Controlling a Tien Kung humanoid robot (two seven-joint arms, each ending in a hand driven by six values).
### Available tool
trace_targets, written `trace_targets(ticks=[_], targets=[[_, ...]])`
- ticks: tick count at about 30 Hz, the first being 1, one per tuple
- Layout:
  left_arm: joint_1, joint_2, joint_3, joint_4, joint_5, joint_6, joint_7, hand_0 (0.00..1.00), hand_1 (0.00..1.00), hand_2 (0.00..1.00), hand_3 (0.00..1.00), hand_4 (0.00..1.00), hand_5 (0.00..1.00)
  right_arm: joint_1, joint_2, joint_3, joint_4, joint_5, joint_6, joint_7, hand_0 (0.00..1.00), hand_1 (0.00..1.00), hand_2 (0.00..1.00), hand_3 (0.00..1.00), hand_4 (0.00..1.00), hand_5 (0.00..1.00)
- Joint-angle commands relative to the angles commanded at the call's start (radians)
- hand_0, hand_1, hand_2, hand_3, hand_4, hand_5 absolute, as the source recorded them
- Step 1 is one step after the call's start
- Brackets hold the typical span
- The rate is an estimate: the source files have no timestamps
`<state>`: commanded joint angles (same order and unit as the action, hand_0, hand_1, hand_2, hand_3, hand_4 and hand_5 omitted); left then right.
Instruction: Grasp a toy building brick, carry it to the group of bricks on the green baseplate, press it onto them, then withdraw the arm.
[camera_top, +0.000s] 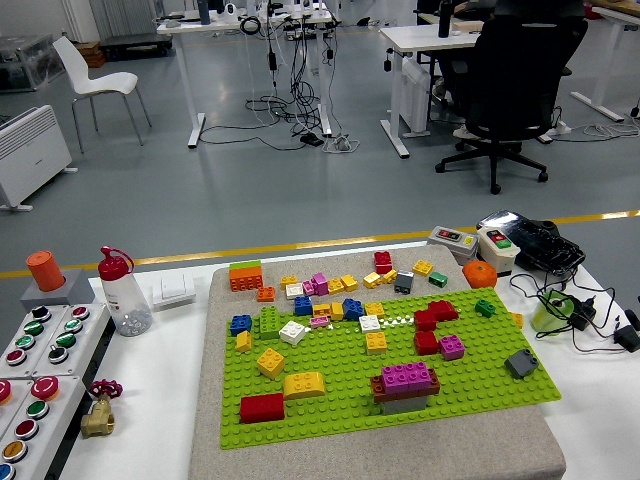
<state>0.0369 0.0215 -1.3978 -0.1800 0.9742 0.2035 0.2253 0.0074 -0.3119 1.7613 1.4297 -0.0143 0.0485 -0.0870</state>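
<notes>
No hands in shot, so finger state can't be told; bricks sit scattered on the green baseplate (400, 400), the magenta stack (405, 378) near front; light, rigid, pinch its sides

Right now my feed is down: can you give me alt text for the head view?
A green baseplate on a grey mat holds scattered coloured bricks, with a magenta brick stacked on a brown and grey pile near its front; neither robot hand is clearly in view. A red-capped bottle and a button panel sit to the left, cables and switch boxes to the right.
</notes>
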Motion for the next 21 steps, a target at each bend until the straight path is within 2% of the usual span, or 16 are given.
trace_targets(ticks=[9, 21], targets=[[0.004, -0.003, -0.025, 0.0, 0.02, 0.001, 0.0, 0.72, 0.753, 0.818, 0.686, 0.454, 0.998, 0.002, 0.0, -0.009, 0.001, -0.003, 0.001, -0.005, 0.846, 0.804, 0.818, 0.736, 0.464, 0.584], [0.009, -0.007, -0.012, 0.0, 0.008, 0.003, -0.007, 0.717, 0.747, 0.817, 0.682, 0.446, 0.998, 0.017, -0.005, -0.041, 0.007, -0.004, 0.0, -0.009, 0.844, 0.8, 0.816, 0.731, 0.461, 0.584]])
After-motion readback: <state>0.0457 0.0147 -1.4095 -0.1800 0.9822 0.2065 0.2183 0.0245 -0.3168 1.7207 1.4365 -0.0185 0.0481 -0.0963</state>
